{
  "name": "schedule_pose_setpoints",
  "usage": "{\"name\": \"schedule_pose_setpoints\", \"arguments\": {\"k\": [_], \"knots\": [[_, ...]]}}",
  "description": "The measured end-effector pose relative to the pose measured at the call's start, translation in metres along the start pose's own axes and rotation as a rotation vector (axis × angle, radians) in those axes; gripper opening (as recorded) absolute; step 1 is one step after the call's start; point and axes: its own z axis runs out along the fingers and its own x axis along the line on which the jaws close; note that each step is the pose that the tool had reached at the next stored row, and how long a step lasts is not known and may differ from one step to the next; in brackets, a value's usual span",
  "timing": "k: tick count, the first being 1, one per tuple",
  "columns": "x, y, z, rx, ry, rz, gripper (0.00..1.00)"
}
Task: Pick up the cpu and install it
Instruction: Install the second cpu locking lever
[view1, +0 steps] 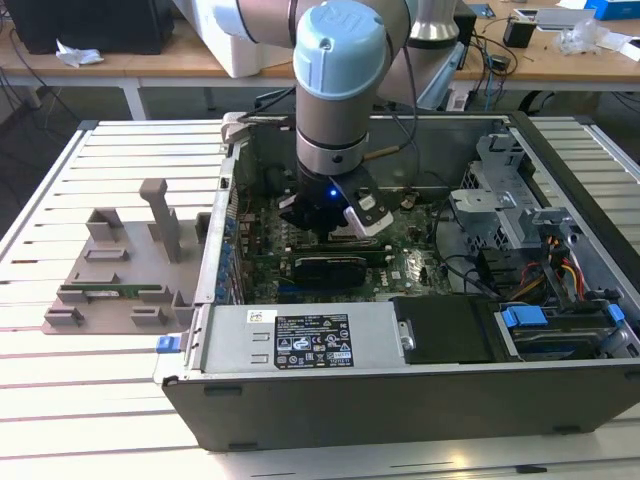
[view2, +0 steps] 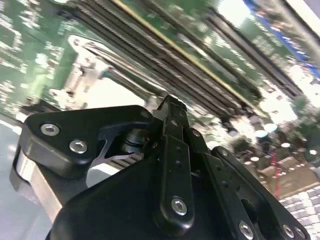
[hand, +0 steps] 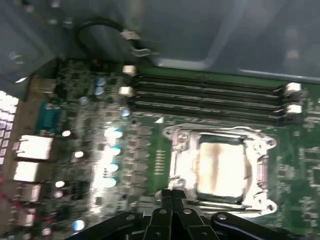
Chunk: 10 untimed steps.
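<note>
The cpu (hand: 220, 167) lies flat inside the metal socket frame (hand: 175, 150) on the green motherboard, its shiny silver top facing up. My gripper (hand: 171, 194) hovers just above the board beside the socket, near the frame's edge. Its black fingers are pressed together with nothing between them. In the second wrist view the gripper (view2: 170, 102) points down at the board, and the pale cpu (view2: 114, 92) shows just past it in the frame. In the exterior view the gripper (view1: 333, 238) reaches down into the open computer case (view1: 400, 380).
Several long memory slots (hand: 210, 97) run beside the socket. A dark expansion card (view1: 330, 268) lies close to the gripper. Cables and drive bays (view1: 540, 260) crowd the case at the exterior view's right. A grey fixture tray (view1: 110, 280) with upright posts stands outside the case.
</note>
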Motion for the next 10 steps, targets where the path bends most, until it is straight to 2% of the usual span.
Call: {"name": "schedule_pose_setpoints", "arguments": {"k": [2,4,5,7,8,9,10], "knots": [[-0.0067,0.0024,0.0007,0.0023,0.0001,0.0,0.11],[-0.0194,0.0077,0.0018,0.0162,0.0016,0.0,0.11],[-0.0246,0.011,0.0026,0.0286,0.0028,0.0,0.11],[-0.0326,0.0195,0.0045,0.0642,0.0066,0.001,0.11],[-0.0353,0.0246,0.0055,0.0852,0.0086,0.001,0.11],[-0.0363,0.0275,0.0062,0.0949,0.0095,0.001,0.11],[-0.0371,0.0319,0.007,0.1087,0.0109,0.001,0.11]]}}
